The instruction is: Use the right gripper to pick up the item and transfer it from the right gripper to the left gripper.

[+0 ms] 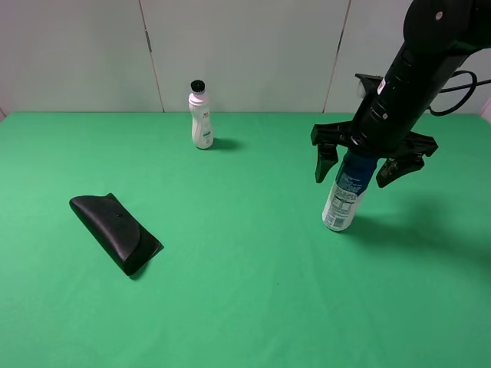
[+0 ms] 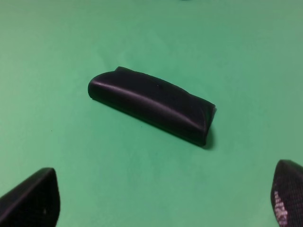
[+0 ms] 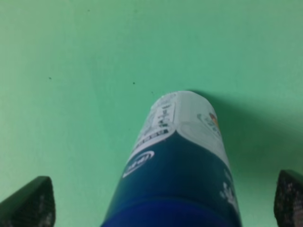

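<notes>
The item, a can with a blue upper body and white labelled lower body, stands upright on the green table at the right. My right gripper is open, with its fingers spread on either side of the can's blue top and not touching it. The arm hides the cap in the exterior view. In the right wrist view the can fills the space between the open fingertips. My left gripper is open and empty, facing the black case. The left arm is out of the exterior view.
A flat black pouch-like case lies on the left of the green table. A small white bottle with a black cap stands at the back near the wall.
</notes>
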Tool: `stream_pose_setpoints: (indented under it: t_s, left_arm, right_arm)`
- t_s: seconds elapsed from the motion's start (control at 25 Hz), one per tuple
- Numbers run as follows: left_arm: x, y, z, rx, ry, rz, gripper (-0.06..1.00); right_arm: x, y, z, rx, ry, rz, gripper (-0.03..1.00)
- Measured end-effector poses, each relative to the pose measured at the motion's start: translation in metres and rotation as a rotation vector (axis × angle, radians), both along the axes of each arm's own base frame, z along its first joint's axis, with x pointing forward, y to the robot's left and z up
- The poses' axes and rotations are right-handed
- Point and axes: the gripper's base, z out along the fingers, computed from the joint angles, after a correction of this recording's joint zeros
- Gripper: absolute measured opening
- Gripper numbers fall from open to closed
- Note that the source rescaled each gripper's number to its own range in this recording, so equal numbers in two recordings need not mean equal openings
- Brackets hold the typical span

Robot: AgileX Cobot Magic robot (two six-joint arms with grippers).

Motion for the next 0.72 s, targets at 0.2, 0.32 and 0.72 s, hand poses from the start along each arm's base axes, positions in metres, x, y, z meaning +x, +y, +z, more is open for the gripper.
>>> stream_pose_setpoints:
  t_s: [0.2,0.32,0.72]
  left_arm:
    - [0.0,0.0,0.0,0.0,0.0,0.0,1.0]
    - [0.0,0.0,0.0,0.0,0.0,0.0,1.0]
    - [0.0,0.0,0.0,0.0,0.0,0.0,1.0]
  right_arm:
    - [-0.0012,-0.0009,-0.0009,-0.01,0.011,0.002,0.02]
    - [-0.0013,-0.0009,-0.0008,-0.009,0.012,0.0,0.02]
    - [-0.0013,-0.0009,-0.0008,-0.008,0.013,-0.006,0.02]
